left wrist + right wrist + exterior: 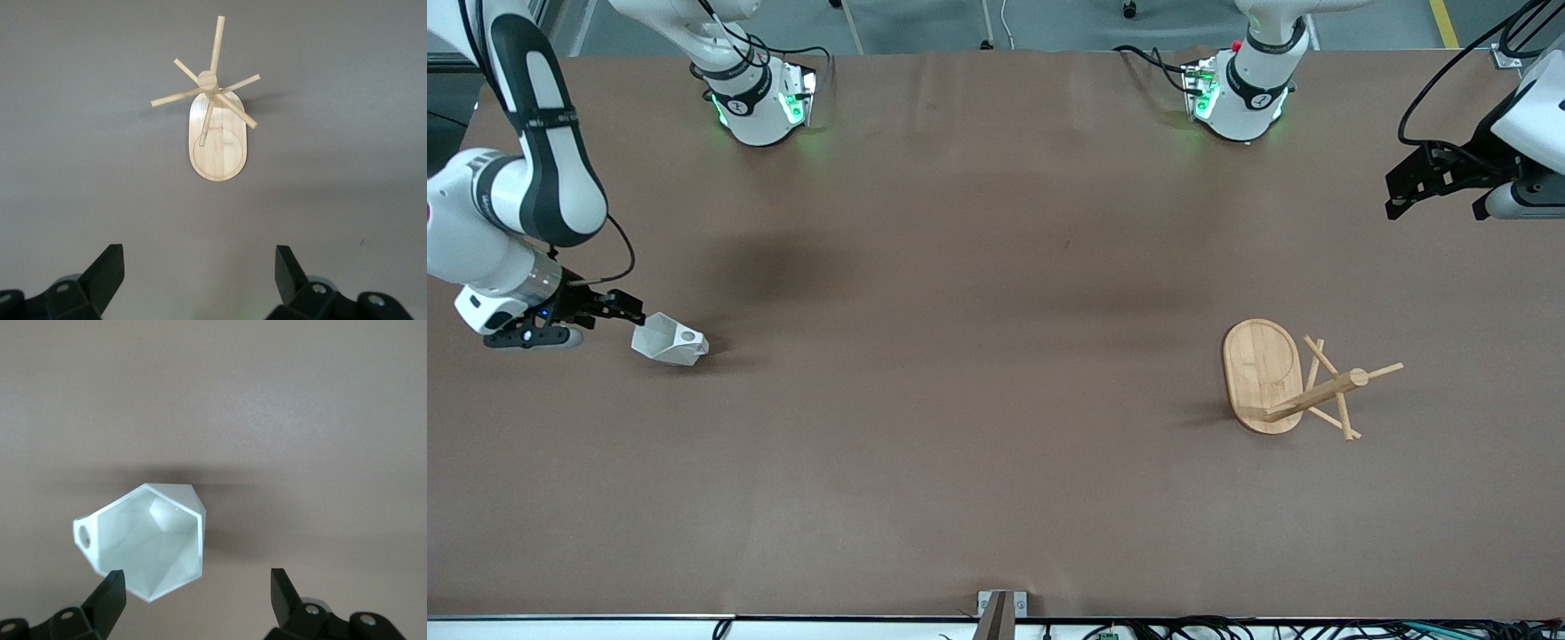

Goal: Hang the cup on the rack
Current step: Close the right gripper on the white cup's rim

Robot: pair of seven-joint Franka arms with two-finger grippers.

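The white faceted cup (669,342) stands upright on the brown table near the right arm's end. In the right wrist view its wide mouth (148,540) faces the camera, with the holed handle at one side. My right gripper (624,313) is open and coming down, still higher than the cup; one fingertip (110,587) is close to the cup's rim, not touching. The bamboo rack (1282,378) stands upright near the left arm's end; it also shows in the left wrist view (217,137). My left gripper (1436,200) is open and empty, waiting high up, well away from the rack.
The two arm bases (756,107) (1240,98) stand along the table edge farthest from the front camera. A small metal bracket (1000,609) sits at the table's nearest edge. Bare brown tabletop (978,373) lies between cup and rack.
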